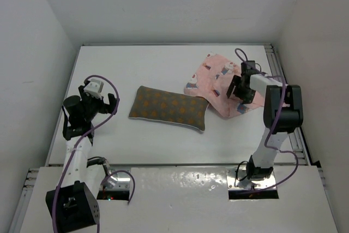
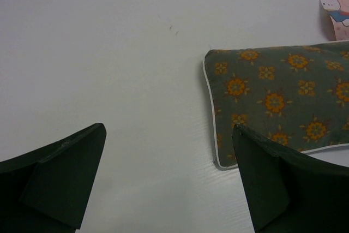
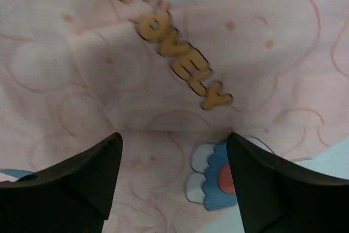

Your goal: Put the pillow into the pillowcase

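The olive-brown pillow point(image 1: 169, 107) with orange dots and a pale piped edge lies flat in the middle of the table; its left end point(image 2: 272, 102) shows in the left wrist view. The pink printed pillowcase point(image 1: 218, 83) lies crumpled to its right, one corner overlapping the pillow's far right end. My right gripper point(image 1: 235, 90) hovers low over the pillowcase point(image 3: 163, 80), jaws apart, cloth showing between the fingers but not pinched. My left gripper point(image 1: 103, 99) stands wide open left of the pillow, above bare table point(image 2: 169, 135), with nothing between its fingers.
White walls close in the table on the left, back and right. A metal rail point(image 1: 272, 61) runs along the right edge next to the right arm. Bare white tabletop point(image 1: 136, 64) lies behind and left of the pillow.
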Controlling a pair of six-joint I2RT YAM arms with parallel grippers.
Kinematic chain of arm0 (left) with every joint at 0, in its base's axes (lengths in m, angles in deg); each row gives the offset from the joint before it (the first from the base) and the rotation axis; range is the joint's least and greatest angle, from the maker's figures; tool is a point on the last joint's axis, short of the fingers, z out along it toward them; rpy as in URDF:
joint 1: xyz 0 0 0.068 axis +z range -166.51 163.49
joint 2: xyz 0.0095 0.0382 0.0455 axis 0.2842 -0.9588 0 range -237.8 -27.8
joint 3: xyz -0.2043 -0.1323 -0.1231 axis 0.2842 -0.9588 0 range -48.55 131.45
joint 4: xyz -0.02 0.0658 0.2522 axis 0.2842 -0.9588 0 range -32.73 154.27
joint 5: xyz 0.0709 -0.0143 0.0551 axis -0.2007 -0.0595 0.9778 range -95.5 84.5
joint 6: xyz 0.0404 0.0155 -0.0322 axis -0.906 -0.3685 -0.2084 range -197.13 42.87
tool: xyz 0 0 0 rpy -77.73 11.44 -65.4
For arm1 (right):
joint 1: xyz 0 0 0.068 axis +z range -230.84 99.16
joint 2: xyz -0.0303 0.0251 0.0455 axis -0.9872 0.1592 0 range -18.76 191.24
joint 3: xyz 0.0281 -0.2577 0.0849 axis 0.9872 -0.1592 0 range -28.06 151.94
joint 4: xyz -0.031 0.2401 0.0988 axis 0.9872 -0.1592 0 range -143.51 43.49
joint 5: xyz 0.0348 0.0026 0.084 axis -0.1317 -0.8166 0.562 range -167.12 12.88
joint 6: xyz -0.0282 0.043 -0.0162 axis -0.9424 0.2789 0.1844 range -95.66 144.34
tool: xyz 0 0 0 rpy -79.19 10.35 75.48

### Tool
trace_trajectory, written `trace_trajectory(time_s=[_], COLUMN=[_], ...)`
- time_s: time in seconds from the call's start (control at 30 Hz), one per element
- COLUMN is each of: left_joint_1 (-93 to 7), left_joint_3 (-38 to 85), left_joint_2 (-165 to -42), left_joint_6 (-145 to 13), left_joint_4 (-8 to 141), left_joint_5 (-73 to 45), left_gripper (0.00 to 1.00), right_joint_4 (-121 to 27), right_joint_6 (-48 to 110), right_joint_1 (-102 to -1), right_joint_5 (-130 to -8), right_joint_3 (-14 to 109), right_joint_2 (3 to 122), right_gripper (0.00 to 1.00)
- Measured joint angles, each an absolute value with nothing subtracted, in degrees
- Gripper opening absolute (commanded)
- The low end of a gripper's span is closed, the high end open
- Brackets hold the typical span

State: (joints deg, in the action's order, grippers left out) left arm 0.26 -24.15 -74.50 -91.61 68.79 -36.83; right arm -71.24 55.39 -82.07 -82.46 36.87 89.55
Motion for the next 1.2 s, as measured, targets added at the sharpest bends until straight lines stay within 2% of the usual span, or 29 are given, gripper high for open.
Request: trace_trajectory(time_s=[0.03,0.07,0.1,0.13,0.3,0.43,0.47,0.5,0.53,0.57,0.6,0.73,0.87,1.0,1.07,1.13,1.17,1.2], left_joint_1=[0.26,0.26,0.26,0.26,0.26,0.26,0.26,0.26,0.26,0.26,0.26,0.26,0.26,0.26,0.26,0.31,0.31,0.31], left_joint_3=[-24.17,-24.17,-24.15,-24.15,-24.15,-24.17,-24.19,-24.19,-24.19,-24.19,-24.19,-24.28,-24.28,-24.28,-24.28,-24.28,-24.28,-24.28], left_joint_2=[-74.26,-74.06,-73.80,-73.58,-73.43,-73.67,-73.80,-73.93,-74.00,-74.00,-74.00,-73.74,-73.17,-73.17,-73.17,-73.17,-73.17,-73.17], left_joint_6=[-91.61,-91.61,-91.63,-91.63,-91.70,-91.70,-91.65,-91.61,-91.59,-91.56,-91.56,-91.41,-91.61,-91.63,-91.63,-91.63,-91.63,-91.63], left_joint_4=[68.65,68.54,68.30,68.09,67.50,68.00,68.22,68.50,68.83,69.09,69.46,69.44,68.24,67.74,67.71,67.71,67.71,67.69], left_joint_5=[-36.83,-36.81,-36.78,-36.72,-36.30,-36.30,-36.32,-36.35,-36.39,-36.41,-36.46,-36.28,-36.06,-35.97,-35.91,-35.89,-35.87,-35.84], left_gripper=[1.00,1.00,1.00,1.00,1.00,1.00,1.00,1.00,1.00,1.00,1.00,1.00,1.00,1.00,1.00,1.00,1.00,1.00], right_joint_4=[-71.02,-71.06,-71.02,-71.06,-71.92,-69.47,-68.35,-67.76,-65.77,-63.28,-59.61,-60.68,-66.28,-75.24,-78.04,-80.02,-80.24,-79.98], right_joint_6=[55.63,55.78,55.67,55.61,56.55,56.68,56.31,56.07,55.83,55.91,55.02,56.53,57.12,56.90,56.92,56.92,57.31,57.18], right_joint_1=[-81.48,-80.89,-80.17,-79.45,-77.90,-77.03,-75.98,-74.82,-73.38,-72.20,-70.29,-67.58,-66.21,-64.17,-63.23,-62.40,-62.23,-62.18], right_joint_5=[-82.07,-81.72,-81.41,-81.02,-76.51,-74.00,-73.63,-73.41,-73.26,-73.32,-73.21,-77.04,-86.28,-92.45,-94.15,-95.29,-95.36,-95.25], right_joint_3=[38.20,39.16,39.75,39.86,38.75,39.77,42.61,45.89,49.87,52.80,55.58,58.68,63.01,62.22,59.79,56.47,55.49,54.96], right_joint_2=[90.14,90.73,91.30,91.58,88.81,77.64,74.47,72.87,71.65,70.86,69.46,71.54,85.77,98.95,101.59,101.70,101.64,101.22], right_gripper=[0.56,0.40,0.22,0.00,0.00,0.00,0.04,0.25,0.56,0.80,0.98,0.99,0.99,0.99,0.98,0.85,0.74,0.43])
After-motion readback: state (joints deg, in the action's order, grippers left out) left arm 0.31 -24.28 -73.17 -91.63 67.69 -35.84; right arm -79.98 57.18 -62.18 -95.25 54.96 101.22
